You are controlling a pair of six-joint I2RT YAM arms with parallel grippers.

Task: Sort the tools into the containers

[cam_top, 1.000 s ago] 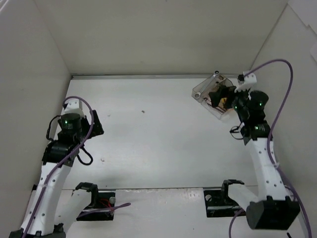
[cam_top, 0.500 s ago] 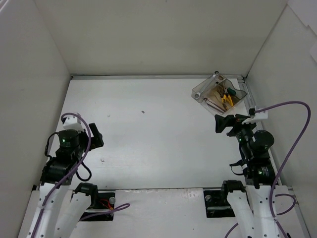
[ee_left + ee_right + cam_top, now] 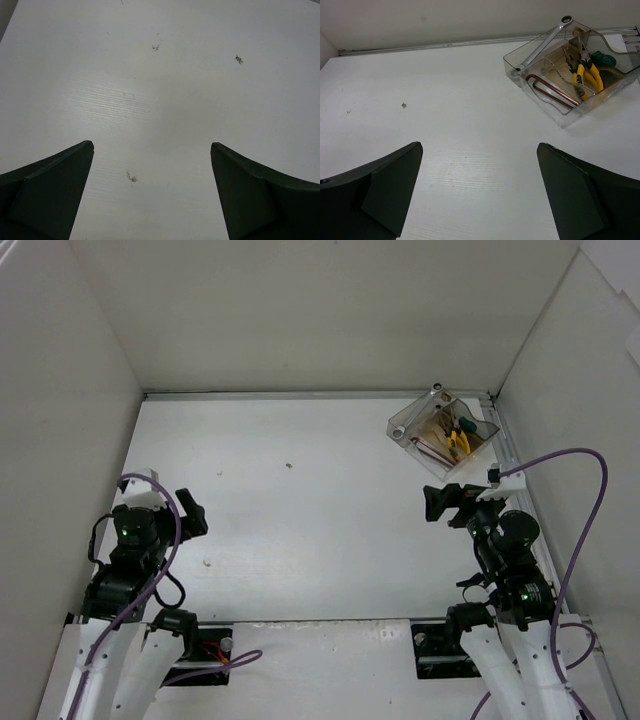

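Note:
The clear container (image 3: 404,426) stands in the far right corner of the table. In the right wrist view its near wall (image 3: 555,107) shows yellow-handled pliers (image 3: 585,75), a green-handled screwdriver (image 3: 603,59) and a thin L-shaped hex key (image 3: 551,91) inside. A silver wrench (image 3: 545,42) leans across its rim. My right gripper (image 3: 444,502) (image 3: 480,145) hangs open and empty over bare table, well short of the container. Over the left side of the table my left gripper (image 3: 190,512) (image 3: 151,145) is open too, with nothing between its fingers.
White walls close in the table on the left, back and right, with a metal rail (image 3: 300,394) along the back edge. A purple cable (image 3: 570,530) loops off the right arm, another (image 3: 175,540) off the left. Small dark specks (image 3: 289,465) mark the surface.
My right gripper has drawn back from over the container toward its base, uncovering the tools inside. The left arm has also pulled back toward the near edge. Both grippers stayed open.

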